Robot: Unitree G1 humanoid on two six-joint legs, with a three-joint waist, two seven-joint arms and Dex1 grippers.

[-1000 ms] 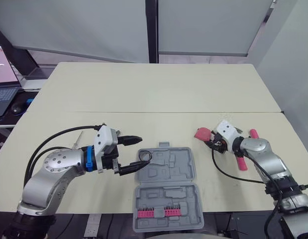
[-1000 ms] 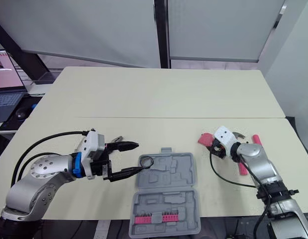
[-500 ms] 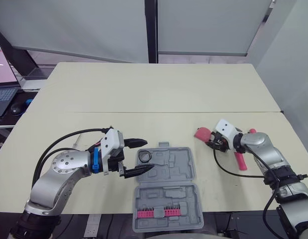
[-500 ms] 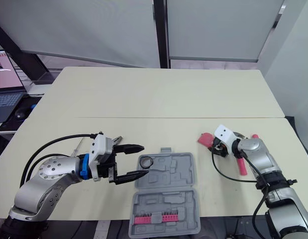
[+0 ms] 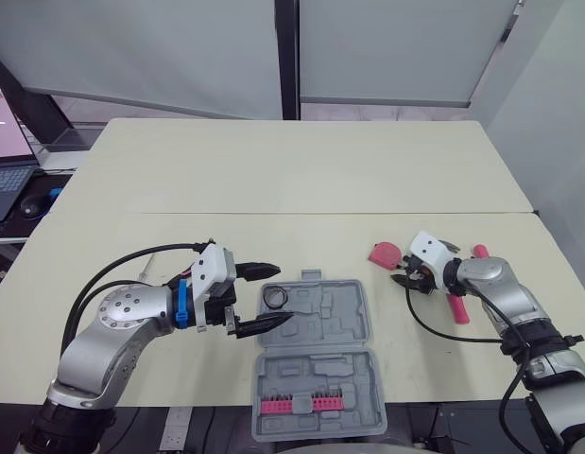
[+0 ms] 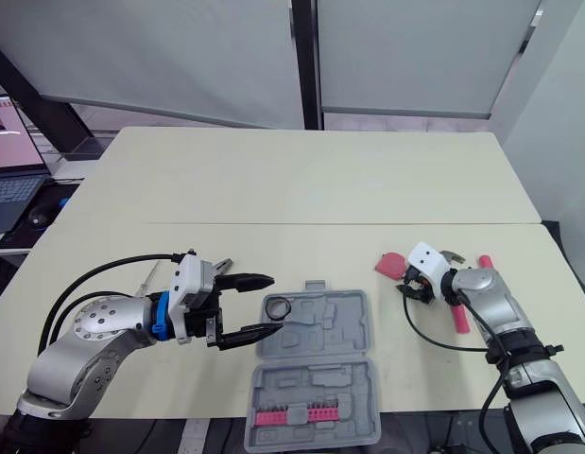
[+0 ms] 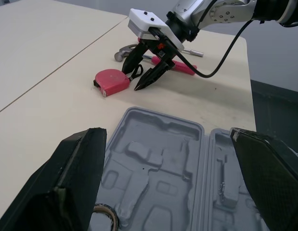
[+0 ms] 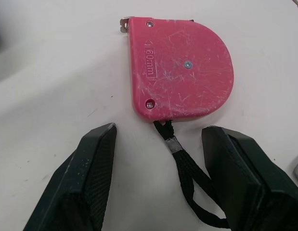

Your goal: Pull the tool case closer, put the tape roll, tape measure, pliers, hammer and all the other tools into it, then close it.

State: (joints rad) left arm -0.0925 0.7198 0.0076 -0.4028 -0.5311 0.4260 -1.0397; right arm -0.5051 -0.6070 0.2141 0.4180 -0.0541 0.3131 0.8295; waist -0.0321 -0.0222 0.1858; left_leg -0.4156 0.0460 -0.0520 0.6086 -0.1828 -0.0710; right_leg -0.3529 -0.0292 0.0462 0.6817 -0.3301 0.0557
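Note:
The grey tool case (image 5: 320,333) lies open near the table's front edge, with pink bits (image 5: 301,405) in its near half. A black tape roll (image 5: 274,299) lies in its far left pocket. My left gripper (image 5: 276,295) hovers open over that corner, with the roll below the gap between its fingers (image 7: 76,178). The pink tape measure (image 8: 180,67) lies on the table to the right of the case. My right gripper (image 5: 408,283) is open just to the right of it, straddling its black strap (image 8: 187,185). The pink-handled hammer (image 5: 457,307) lies under my right forearm.
A thin screwdriver (image 5: 146,267) lies on the table left of my left arm. A grey tool tip (image 6: 222,266) peeks out behind my left gripper. A laptop (image 5: 8,170) and mouse (image 5: 32,203) sit on a side desk at far left.
My left gripper moved slightly right over the case's left corner, then held still; the tape roll still lies in the case. My right gripper came down a little beside the tape measure.

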